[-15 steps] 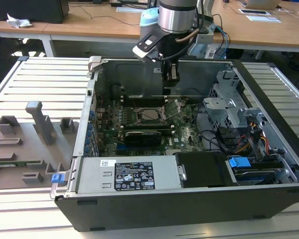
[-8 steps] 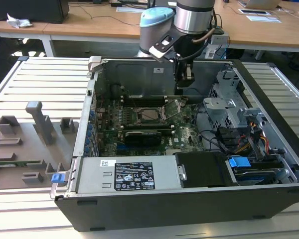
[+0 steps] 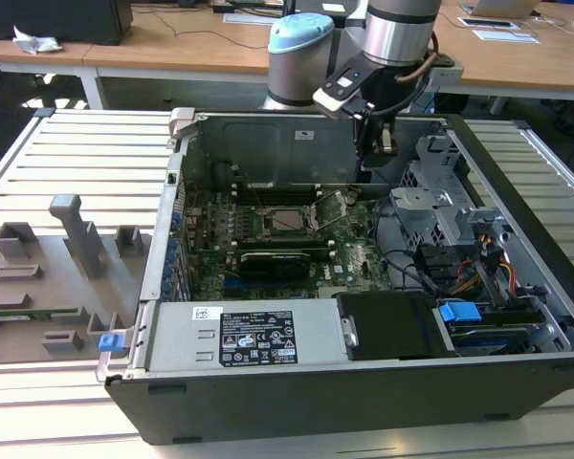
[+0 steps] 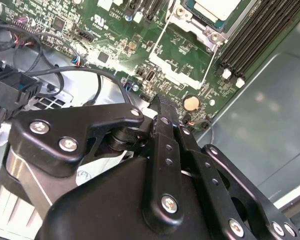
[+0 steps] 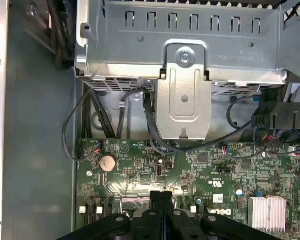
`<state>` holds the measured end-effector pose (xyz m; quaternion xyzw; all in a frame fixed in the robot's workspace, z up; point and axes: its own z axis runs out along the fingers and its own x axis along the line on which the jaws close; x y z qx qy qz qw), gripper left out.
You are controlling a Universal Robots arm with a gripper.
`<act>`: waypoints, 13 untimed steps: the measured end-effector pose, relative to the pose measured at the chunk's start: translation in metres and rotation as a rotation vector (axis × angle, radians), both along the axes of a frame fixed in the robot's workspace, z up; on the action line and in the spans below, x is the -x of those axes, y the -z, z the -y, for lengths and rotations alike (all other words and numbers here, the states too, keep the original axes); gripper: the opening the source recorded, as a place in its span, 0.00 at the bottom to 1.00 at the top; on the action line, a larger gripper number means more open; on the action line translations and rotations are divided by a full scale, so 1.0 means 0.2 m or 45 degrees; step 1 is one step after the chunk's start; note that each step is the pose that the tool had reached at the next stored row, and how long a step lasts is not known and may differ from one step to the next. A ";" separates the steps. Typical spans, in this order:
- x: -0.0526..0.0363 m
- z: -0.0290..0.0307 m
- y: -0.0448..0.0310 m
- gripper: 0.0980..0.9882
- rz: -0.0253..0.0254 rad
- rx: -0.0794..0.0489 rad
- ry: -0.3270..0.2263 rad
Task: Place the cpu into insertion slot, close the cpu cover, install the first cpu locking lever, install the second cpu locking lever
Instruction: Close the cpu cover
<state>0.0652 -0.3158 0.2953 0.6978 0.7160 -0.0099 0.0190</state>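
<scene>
While the tool (image 5: 161, 196) hangs over the green board (image 5: 140, 170) with its fingers pressed together and nothing between them, the chip (image 4: 219, 7) appears to lie already in its socket (image 4: 187, 19), mid-board in the exterior view. The cover (image 4: 176, 75) seems swung open just beside the socket, near the fingertips. It is probably a light, stiff, thin metal frame, best pushed at the free edge opposite its hinge. The chip looks fragile and is best held by its edges.
</scene>
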 end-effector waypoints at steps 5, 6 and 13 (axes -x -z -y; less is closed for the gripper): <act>-0.004 0.000 0.043 0.01 -0.0029 0.000 0.000; -0.004 0.000 0.046 0.01 -0.0031 0.000 0.000; -0.004 0.000 0.086 0.01 -0.0033 0.000 0.000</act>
